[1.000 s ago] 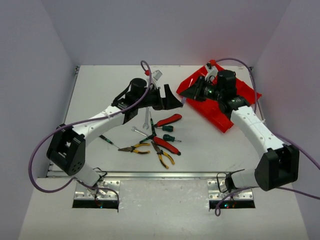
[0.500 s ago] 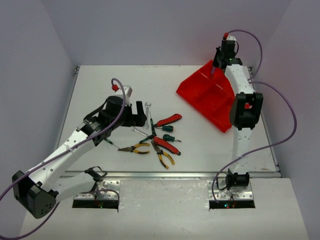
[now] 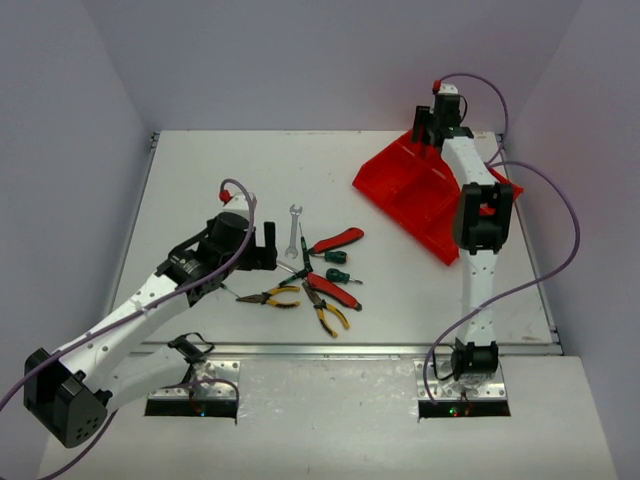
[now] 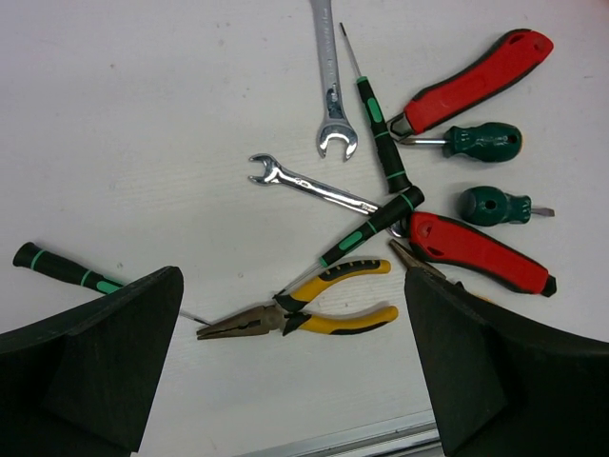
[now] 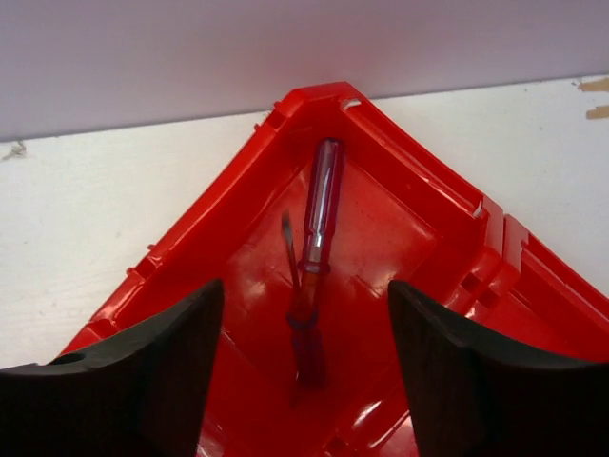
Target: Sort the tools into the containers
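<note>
Tools (image 3: 315, 275) clustered at table (image 3: 200, 180) centre, tray (image 3: 400, 195) at far right, 1 screwdriver (image 5: 319, 205) in tray's far corner

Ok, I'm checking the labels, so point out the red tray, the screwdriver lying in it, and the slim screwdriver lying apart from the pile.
red tray (image 5: 224, 205): right wrist view, its left wall.
screwdriver in the tray (image 5: 321, 195): right wrist view, its translucent handle.
slim screwdriver (image 4: 59, 269): left wrist view, its black handle.

In the left wrist view, the upright wrench (image 4: 330, 86) runs off the top edge. The black-and-green screwdriver (image 4: 55, 268) is partly hidden behind one finger (image 4: 105, 362) of the left gripper (image 4: 293, 276). The right wrist view cuts off the tray (image 5: 219, 209) at the bottom.
</note>
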Controlling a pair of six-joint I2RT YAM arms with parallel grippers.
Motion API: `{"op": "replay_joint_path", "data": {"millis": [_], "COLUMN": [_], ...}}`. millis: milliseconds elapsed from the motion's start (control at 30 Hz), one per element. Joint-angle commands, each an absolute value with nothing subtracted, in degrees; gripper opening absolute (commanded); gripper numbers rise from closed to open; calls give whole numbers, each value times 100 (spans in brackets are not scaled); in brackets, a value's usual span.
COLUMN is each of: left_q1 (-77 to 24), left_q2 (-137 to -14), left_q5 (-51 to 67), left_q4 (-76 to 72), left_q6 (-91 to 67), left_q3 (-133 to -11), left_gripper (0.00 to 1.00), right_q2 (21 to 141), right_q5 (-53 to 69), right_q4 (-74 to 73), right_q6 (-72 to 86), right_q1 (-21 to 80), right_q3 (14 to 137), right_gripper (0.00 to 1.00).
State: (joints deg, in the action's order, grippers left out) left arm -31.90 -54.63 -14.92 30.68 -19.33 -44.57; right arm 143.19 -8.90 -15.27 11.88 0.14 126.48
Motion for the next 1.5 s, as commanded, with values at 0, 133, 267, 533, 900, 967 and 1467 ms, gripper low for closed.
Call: {"op": "replay_joint_path", "data": {"millis": [0, 133, 267, 533, 900, 967, 1467], "left_q1": [-3199, -3199, -3199, -3193, -3293, -3436, -3542], "left_q2": [-5581, -5507, -5643, -6389, -8651, -9208, -11691], "left_q5": [-1823, -1900, -1685, -1216, -1653, -1914, -2449], "left_q4": [3006, 3006, 2975, 3185, 3215, 3225, 3767], "left_q6": [-1969, -2021, -1999, -2247, -4608, -4824, -5418], "left_q3": [-4658, -4647, -4799, -5539, -6503, -6865, -8372], "left_gripper": [100, 100, 100, 100, 93, 89, 49], "right_q2": [13670, 12783, 11564, 8510, 6005, 5837, 5585], "right_q5": [-823, -896, -932, -806, -304, -255, 239], "right_q4": [-1396, -1883, -2561, -2457, -2094, -2155, -2046], "right_q6": [1110, 1370, 2321, 2868, 3080, 3111, 2962], "right_q1": [35, 42, 196, 1007, 1125, 1125, 1125], "right_q3": [12733, 12685, 11867, 7428, 4565, 4432, 4022], "right_gripper": [87, 99, 99, 99, 99, 99, 99]}}
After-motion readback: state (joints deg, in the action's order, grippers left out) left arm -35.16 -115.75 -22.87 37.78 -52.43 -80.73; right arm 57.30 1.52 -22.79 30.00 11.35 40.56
